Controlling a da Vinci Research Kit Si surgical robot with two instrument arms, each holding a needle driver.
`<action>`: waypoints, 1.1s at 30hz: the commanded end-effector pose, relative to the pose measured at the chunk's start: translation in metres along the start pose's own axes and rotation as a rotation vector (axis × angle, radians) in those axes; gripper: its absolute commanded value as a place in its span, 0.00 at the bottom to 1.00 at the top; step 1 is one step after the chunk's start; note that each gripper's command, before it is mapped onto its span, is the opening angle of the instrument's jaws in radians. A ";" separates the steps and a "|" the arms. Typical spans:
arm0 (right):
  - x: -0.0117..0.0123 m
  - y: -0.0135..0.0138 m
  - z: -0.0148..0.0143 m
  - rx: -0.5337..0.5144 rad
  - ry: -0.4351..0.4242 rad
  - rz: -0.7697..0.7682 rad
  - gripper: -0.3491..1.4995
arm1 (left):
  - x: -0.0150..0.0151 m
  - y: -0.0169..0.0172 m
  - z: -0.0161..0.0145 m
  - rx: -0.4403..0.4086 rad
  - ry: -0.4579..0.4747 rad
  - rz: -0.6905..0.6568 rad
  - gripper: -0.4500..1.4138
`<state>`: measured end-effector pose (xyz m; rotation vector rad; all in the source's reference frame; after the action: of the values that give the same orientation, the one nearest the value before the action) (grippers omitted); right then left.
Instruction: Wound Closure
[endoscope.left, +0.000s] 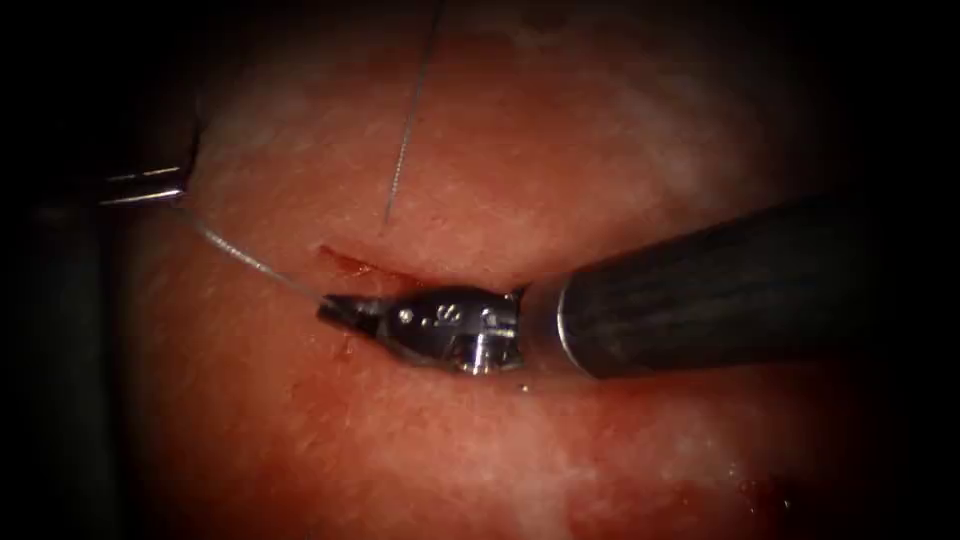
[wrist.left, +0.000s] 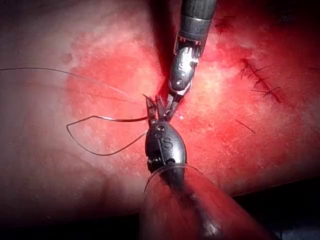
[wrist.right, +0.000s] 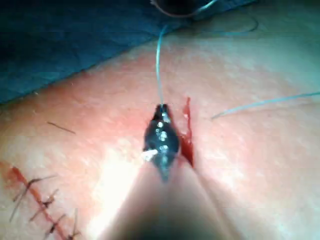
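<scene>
Steel jaws of the right tool (endoscope.left: 335, 310) pinch the thread (endoscope.left: 240, 255) beside the cut (endoscope.left: 365, 268); the left tool (endoscope.left: 150, 187), well apart, holds the needle.

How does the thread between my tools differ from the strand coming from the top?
The thread between the tools runs straight, gripped by the right tool only. The upper strand is held by neither and ends at the tissue above the cut. Both are thin.

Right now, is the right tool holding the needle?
No, the right tool has its jaws shut on the thread, beside the cut.
</scene>
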<state>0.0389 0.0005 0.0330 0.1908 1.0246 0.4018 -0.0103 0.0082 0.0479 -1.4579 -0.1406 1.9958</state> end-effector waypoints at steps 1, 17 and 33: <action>-0.0007 -0.0011 0.0002 0.009 -0.002 0.002 0.00 | -0.0010 0.0009 0.0003 -0.003 -0.002 -0.005 0.00; 0.0016 -0.0109 -0.0074 0.082 0.038 -0.001 0.00 | -0.0017 0.0015 0.0012 -0.009 0.001 -0.010 0.00; 0.0055 -0.0107 -0.0088 0.049 0.070 -0.018 0.69 | -0.0017 0.0018 0.0014 -0.013 -0.001 -0.008 0.00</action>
<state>0.0361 -0.0061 0.0199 0.2066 1.1087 0.3679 -0.0115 0.0074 0.0486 -1.4637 -0.1535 1.9949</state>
